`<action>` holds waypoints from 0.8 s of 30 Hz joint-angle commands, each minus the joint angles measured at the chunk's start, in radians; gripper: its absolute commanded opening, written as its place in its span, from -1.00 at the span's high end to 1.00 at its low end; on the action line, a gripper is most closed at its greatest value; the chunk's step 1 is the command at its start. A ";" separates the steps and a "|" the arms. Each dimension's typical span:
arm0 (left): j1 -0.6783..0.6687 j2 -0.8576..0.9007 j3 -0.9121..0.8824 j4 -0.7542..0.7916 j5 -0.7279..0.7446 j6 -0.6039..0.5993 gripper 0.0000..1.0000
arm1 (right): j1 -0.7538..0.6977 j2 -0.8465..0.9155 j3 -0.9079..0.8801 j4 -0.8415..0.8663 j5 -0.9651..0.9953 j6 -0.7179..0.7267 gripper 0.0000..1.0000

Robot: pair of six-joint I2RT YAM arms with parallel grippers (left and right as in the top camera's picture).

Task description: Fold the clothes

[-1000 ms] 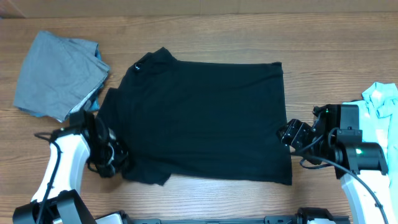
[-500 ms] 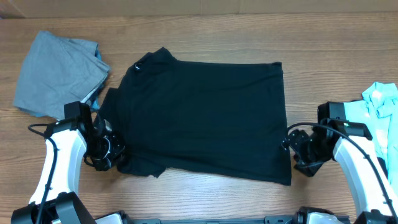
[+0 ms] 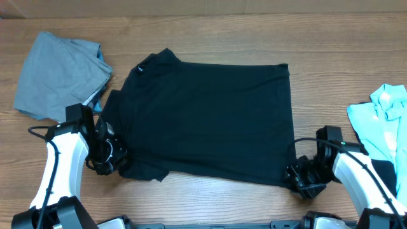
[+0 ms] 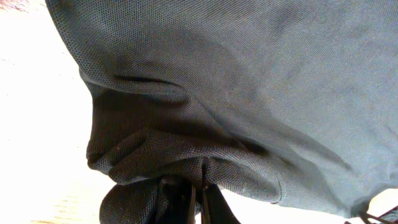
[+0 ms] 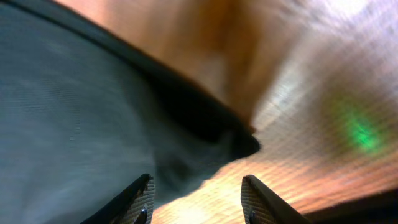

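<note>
Across the middle of the overhead frame, the black shirt [image 3: 210, 121] is lying spread flat on the bench [image 3: 210, 38], with its collar toward the upper left and its hem running down the right side. A grey garment [image 3: 57, 76] is sitting crumpled at the upper left, just beside the shirt's shoulder. A light-blue garment [image 3: 385, 117] is waiting at the right edge, apart from the shirt.

The step in hand is probably taking hold of the shirt's lower edge at both ends, ready to fold it toward the top of the frame. To do that well, the right side needs a deep bite that catches both layers of the corner, not just the rim. Both ends should then be rising together and level, with the cloth kept lightly taut between them so the fold line is running straight. A shallow grip at the corner is likely to be slipping once the cloth's weight comes on.

At the lower left, the left pincer [image 3: 109, 159] is clamped tight on a bunched fold of the sleeve [image 3: 143, 172]; its wrist view is showing cloth gathered right at the closed tips. At the lower right, the right pincer [image 3: 299, 180] is standing partly open and holding nothing. Its fingers [image 5: 140, 199] are straddling the hem corner [image 5: 239, 146], which is pointing into the gap between them. Blur is hiding whether either finger is touching the cloth.
</note>
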 commanded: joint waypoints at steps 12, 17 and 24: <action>-0.006 0.001 0.015 0.001 -0.013 0.041 0.92 | -0.003 -0.003 -0.074 0.070 -0.002 0.102 0.19; -0.006 0.001 0.015 0.001 -0.013 0.042 0.92 | -0.004 -0.005 -0.093 0.080 0.009 0.089 0.67; -0.006 0.001 0.016 -0.027 -0.005 0.049 0.92 | -0.003 -0.049 0.064 -0.053 0.021 -0.031 0.92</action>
